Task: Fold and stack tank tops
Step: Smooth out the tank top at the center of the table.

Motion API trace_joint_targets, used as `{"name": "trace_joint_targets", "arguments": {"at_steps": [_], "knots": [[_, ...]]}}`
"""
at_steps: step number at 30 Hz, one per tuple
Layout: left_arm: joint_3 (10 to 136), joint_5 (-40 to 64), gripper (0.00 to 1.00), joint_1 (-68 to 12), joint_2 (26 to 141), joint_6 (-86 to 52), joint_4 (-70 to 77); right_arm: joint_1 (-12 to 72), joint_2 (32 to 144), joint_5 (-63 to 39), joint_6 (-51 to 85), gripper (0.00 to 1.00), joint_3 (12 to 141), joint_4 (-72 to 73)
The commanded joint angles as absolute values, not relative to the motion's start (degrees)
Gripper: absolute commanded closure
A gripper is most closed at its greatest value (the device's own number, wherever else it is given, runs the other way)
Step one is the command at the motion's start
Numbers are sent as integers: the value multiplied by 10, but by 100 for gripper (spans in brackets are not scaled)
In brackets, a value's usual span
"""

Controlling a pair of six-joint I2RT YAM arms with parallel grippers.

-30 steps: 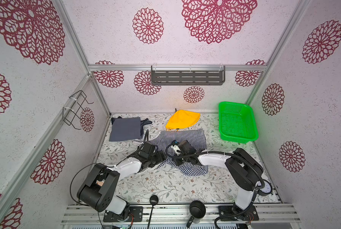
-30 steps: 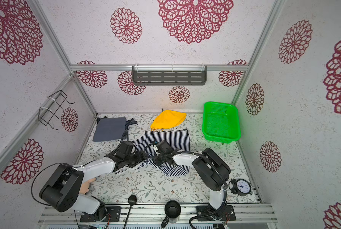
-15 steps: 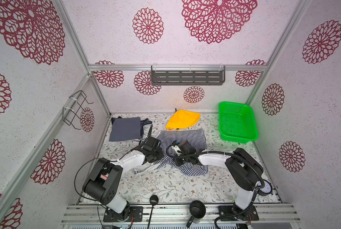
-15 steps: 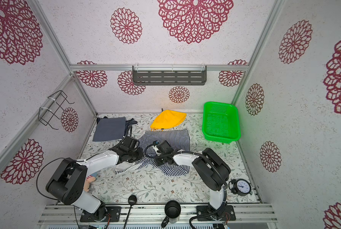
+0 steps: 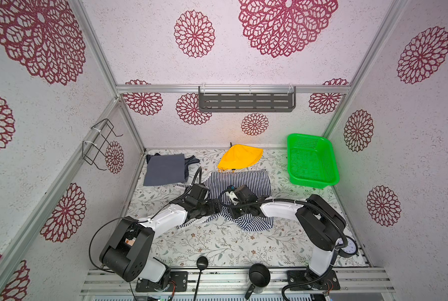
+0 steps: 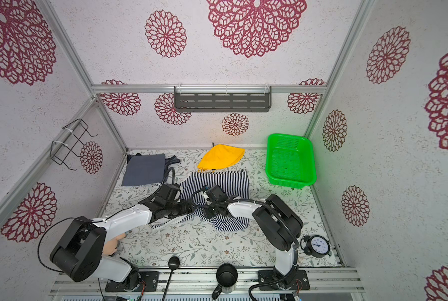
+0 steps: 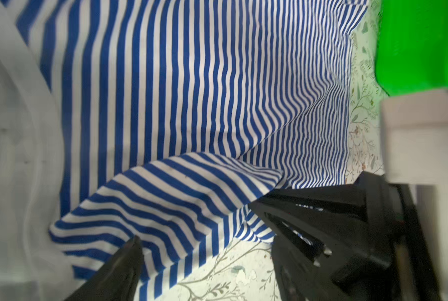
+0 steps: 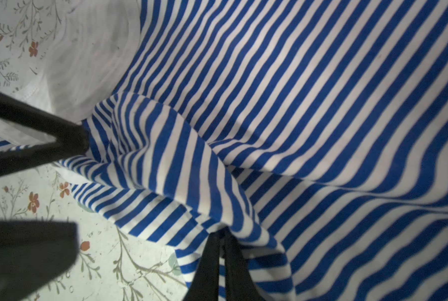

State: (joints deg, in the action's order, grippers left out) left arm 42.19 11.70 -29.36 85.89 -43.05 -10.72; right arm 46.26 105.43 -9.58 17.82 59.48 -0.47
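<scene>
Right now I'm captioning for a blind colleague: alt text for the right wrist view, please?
The right claw pinches a raised fold of the striped tank top, which fills most of the view. The left claw stands open beside it, over the top's edge.

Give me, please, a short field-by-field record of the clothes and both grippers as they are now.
striped top: spread mid-table, near edge bunched up into a fold
grey top: folded into a rectangle at the far left corner, apart from the striped one
right gripper: shut on a fold of the striped top
left gripper: open beside that fold, holding nothing
stack: not yet made
yellow hat: just behind the striped top
green basket: far right, empty
</scene>
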Motion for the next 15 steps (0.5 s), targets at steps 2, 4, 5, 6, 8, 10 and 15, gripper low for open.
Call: {"name": "trace_joint_targets", "arguments": {"at_steps": [2,4,5,6,8,10,15], "knots": [[428,104,23,-300,893,-416,-93,458,1057,-106,194,90,603,-13],[439,82,41,-300,901,-413,-111,458,1056,-106,194,90,602,-15],[445,69,50,-300,902,-412,-120,457,1056,-105,194,90,601,-16],[451,57,57,-299,902,-412,-129,457,1055,-104,194,90,600,-18],[461,38,64,-299,898,-409,-145,457,1053,-104,195,90,596,-18],[468,27,73,-297,892,-401,-158,458,1051,-103,197,90,591,-18],[498,-9,100,-292,891,-369,-201,458,1048,-105,203,90,579,-21]]}}
